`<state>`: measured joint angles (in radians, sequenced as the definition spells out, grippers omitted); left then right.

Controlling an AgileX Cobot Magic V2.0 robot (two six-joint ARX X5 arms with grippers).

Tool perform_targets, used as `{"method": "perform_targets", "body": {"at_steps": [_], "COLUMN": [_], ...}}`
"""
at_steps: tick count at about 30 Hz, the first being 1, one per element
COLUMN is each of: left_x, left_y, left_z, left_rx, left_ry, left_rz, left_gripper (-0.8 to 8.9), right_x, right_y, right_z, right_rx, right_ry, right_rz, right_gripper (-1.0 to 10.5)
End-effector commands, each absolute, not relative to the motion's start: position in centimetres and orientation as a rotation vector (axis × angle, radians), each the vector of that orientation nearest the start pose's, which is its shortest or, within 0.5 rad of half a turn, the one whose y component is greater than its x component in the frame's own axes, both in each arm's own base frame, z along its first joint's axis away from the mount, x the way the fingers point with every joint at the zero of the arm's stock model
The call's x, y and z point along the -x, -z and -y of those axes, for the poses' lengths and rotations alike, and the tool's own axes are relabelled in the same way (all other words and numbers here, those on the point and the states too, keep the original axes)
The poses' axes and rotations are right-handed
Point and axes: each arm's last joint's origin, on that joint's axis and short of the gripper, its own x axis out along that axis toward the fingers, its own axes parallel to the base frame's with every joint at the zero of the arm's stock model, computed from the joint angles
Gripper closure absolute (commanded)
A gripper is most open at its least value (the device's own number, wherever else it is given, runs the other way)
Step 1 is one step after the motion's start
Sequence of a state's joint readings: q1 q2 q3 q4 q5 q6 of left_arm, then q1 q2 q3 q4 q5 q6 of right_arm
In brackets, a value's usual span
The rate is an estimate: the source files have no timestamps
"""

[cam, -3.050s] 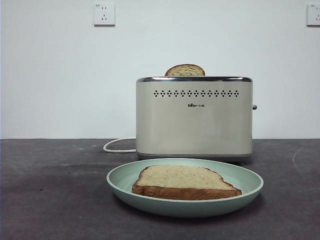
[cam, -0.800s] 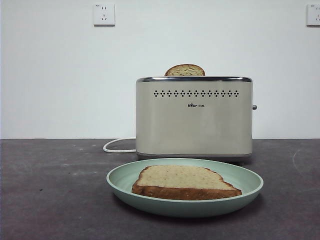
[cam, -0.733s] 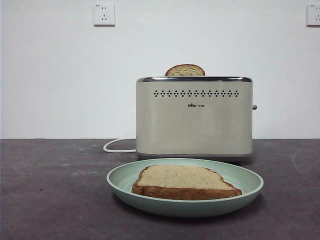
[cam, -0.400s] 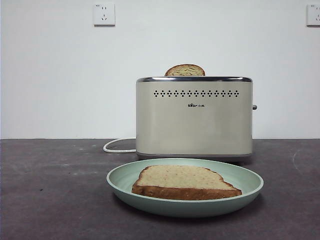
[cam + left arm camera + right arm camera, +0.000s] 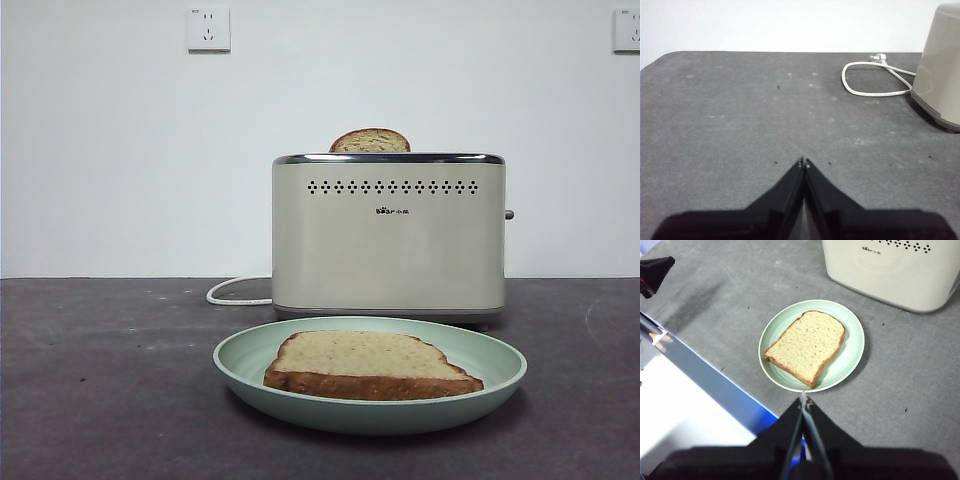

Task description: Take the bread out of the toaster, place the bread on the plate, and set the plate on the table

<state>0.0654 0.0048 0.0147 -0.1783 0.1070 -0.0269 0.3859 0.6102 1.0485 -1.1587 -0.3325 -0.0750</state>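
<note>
I see the table (image 5: 110,400) as a dark grey-brown matte surface, scuffed pale in places and dotted with small dark crumbs, running back to a plain white wall (image 5: 130,160) that carries two sockets (image 5: 208,28) high up. The plate (image 5: 500,365) sits flat on the tabletop near its front edge, and the bread (image 5: 365,362) lies flat on it, crust edge toward the front view's camera. Just behind the plate stands the toaster (image 5: 388,250), with a second slice (image 5: 370,141) poking its domed top out of a slot. A white cord (image 5: 867,80) loops on the tabletop beside the toaster. My left gripper (image 5: 803,162) hangs over bare tabletop, clenched tight on nothing. My right gripper (image 5: 804,401) hangs high off to the side of the plate, also pressed closed and empty.
</note>
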Motion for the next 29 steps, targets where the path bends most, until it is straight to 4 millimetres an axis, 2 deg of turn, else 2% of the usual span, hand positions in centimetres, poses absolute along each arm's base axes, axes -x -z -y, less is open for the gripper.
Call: {"method": "perform_targets", "body": {"at_steps": [1, 3, 9, 12, 15, 21, 24, 29], "left_x": [-9.6, -9.6, -9.6, -9.6, -9.6, -9.6, -9.6, -9.6], "left_y": [-14.8, -14.8, -14.8, -14.8, -14.8, -14.8, -14.8, -14.8], "left_z": [-0.4, -0.4, -0.4, -0.4, -0.4, -0.4, -0.4, -0.4], "left_rx": [0.045, 0.045, 0.045, 0.045, 0.045, 0.045, 0.045, 0.045], "left_ry": [0.035, 0.035, 0.035, 0.035, 0.035, 0.035, 0.034, 0.035], "left_rz": [-0.173, -0.173, -0.173, -0.173, -0.173, -0.173, -0.173, -0.173], "left_gripper": [8.16, 8.16, 8.16, 8.16, 8.16, 8.16, 8.16, 8.16], "right_x": [-6.3, -6.5, -7.2, -7.9, -8.6, -9.9, -10.1, -10.0], "right_y": [-35.0, -35.3, -36.8, -36.3, -34.4, -28.4, -25.7, -22.4], "right_z": [-3.5, -3.3, -2.5, -2.2, -1.9, -1.6, -1.5, -1.3], "right_rx": [0.163, 0.214, 0.211, 0.177, 0.131, 0.094, 0.096, 0.099], "right_ry": [-0.729, -0.723, -0.574, -0.491, -0.431, -0.268, -0.23, -0.161], "right_rz": [-0.661, -0.588, -0.349, -0.262, -0.212, -0.124, -0.097, -0.086], "right_gripper": [9.5, 9.5, 9.5, 9.5, 9.5, 9.5, 9.5, 9.5]}}
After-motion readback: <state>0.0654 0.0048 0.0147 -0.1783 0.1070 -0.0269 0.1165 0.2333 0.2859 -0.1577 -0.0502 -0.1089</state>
